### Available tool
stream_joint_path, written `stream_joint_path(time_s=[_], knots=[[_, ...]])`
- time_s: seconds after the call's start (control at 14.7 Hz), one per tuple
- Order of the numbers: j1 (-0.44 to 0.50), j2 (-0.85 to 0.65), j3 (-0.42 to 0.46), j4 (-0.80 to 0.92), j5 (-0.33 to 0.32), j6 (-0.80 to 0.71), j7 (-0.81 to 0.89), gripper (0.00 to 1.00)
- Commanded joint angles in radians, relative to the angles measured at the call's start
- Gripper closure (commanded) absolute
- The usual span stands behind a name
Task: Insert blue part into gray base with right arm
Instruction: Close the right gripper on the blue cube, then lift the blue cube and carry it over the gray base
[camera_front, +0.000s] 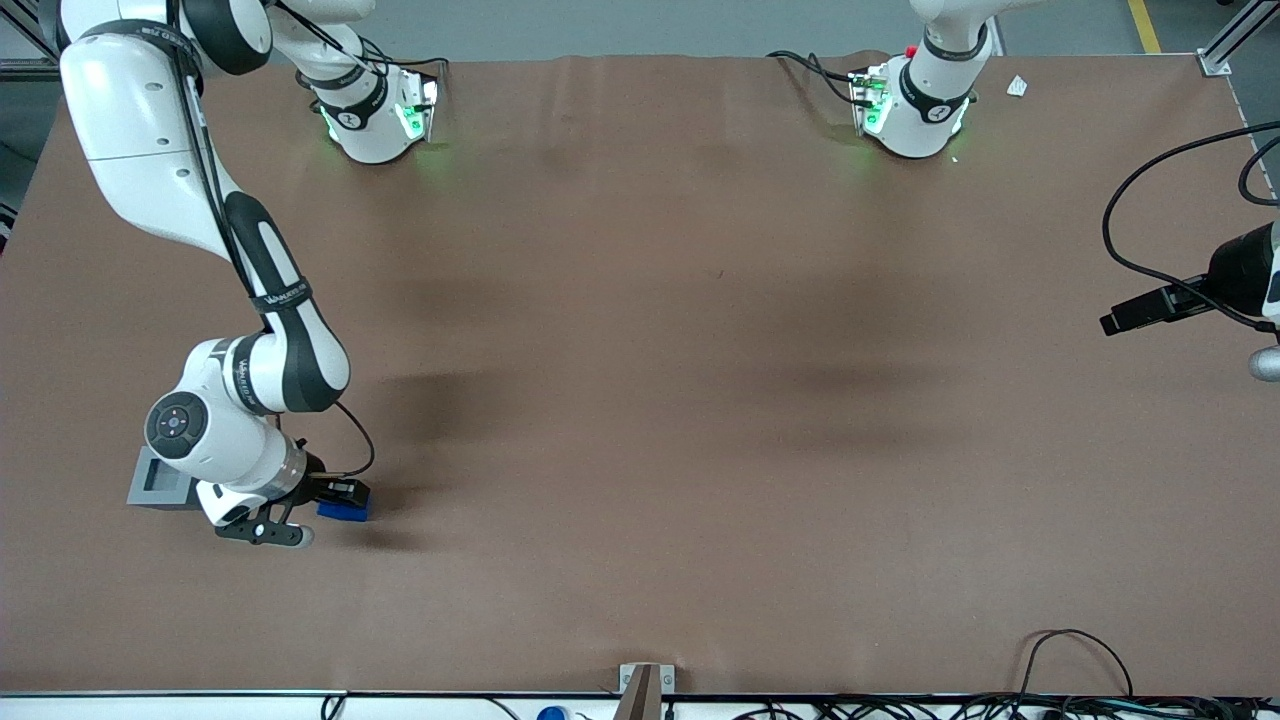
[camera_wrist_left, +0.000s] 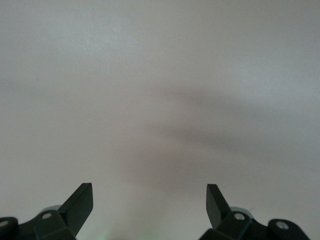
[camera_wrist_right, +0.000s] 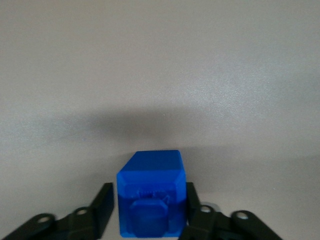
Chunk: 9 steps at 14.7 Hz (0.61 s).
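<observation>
Tabletop (camera_front: 700, 350): brown sheet carrying everything; bare around the end effector apart from the two task pieces.

Right arm (camera_front: 180, 180): reaches down toward the front camera at its own end of the tabletop, wrist bent low so the end effector sits just above the surface.

Gray base (camera_front: 157, 484): just beside the end effector, touching or nearly touching the wrist housing as seen from the front; it rests on the tabletop.

End effector (camera_wrist_right: 150, 212): fingers (camera_wrist_right: 102, 210) closing toward the two flanks of the blue part, with a small gap still showing on one side.

Blue part (camera_wrist_right: 150, 192): between the fingers, at the tabletop; in the front view it shows as a blue patch (camera_front: 343, 508) at the fingertips.

Step in hand: judged to be securing the grasp before carrying the part to the base. Best done by confirming a square, firm hold, lifting straight up enough to clear the base's rim, then lining the part's edges with the recess before lowering slowly.

Hidden or unclear: the wrist covers part of the base, so its recess is only partly visible. Whether the part is lifted or resting cannot be told. The part's underside and the fingertips' contact faces are out of sight.
</observation>
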Motion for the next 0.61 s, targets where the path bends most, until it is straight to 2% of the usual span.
stream_joint_path(time_s=[0.0, 0.07, 0.14, 0.27, 0.41, 0.54], knots=[[-0.009, 0.007, 0.006, 0.012, -0.007, -0.003, 0.0, 0.76], [-0.012, 0.007, 0.006, 0.013, -0.013, -0.003, -0.007, 0.91], [-0.015, 0.005, 0.006, 0.016, -0.013, -0.003, -0.026, 1.0], [-0.018, -0.001, 0.005, 0.05, -0.01, -0.023, -0.055, 1.0], [-0.052, -0.015, 0.005, 0.097, -0.013, -0.13, -0.064, 1.0], [-0.098, -0.019, 0.006, 0.134, -0.018, -0.191, -0.168, 1.0]])
